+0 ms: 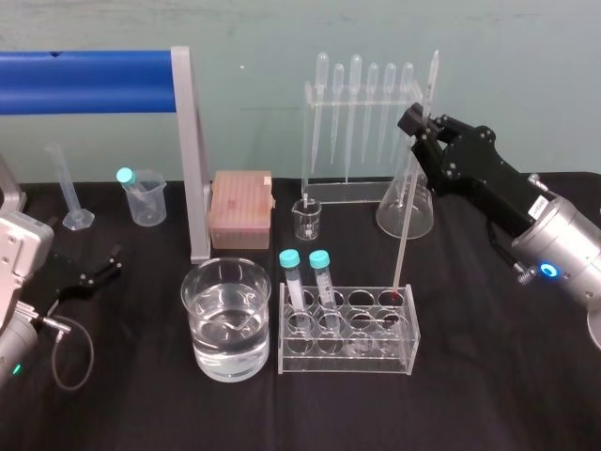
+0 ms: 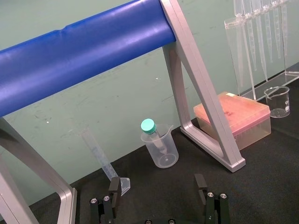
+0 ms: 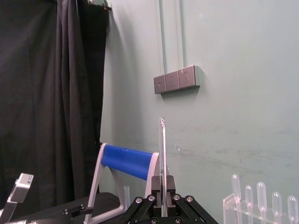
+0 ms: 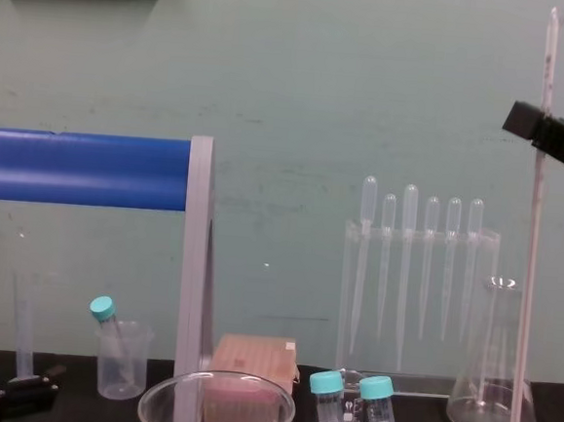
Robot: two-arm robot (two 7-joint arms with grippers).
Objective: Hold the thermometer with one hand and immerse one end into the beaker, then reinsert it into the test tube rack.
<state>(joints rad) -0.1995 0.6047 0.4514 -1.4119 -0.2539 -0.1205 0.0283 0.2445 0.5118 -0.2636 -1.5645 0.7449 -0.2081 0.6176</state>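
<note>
Right end effector (image 1: 422, 127): clamping the thermometer (image 1: 410, 211) high on its stem, steadying it upright.
Tip: at the mouth of a hole in the test tube rack (image 1: 347, 355) beside the beaker (image 1: 225, 324), near the counter's (image 1: 470, 409) front edge.
Left end effector (image 1: 89, 275): idling, fingers apart, at the counter's left edge.

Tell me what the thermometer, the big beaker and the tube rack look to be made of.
The thermometer, pinched near its top by the right gripper: probably glass, a thin whitish straight rod with fine marks. The beaker: clear, glossy, thick-rimmed, likely glass. The tube rack: clear flat sheets with sharp edges, likely acrylic. The left gripper lies open at the far left.
</note>
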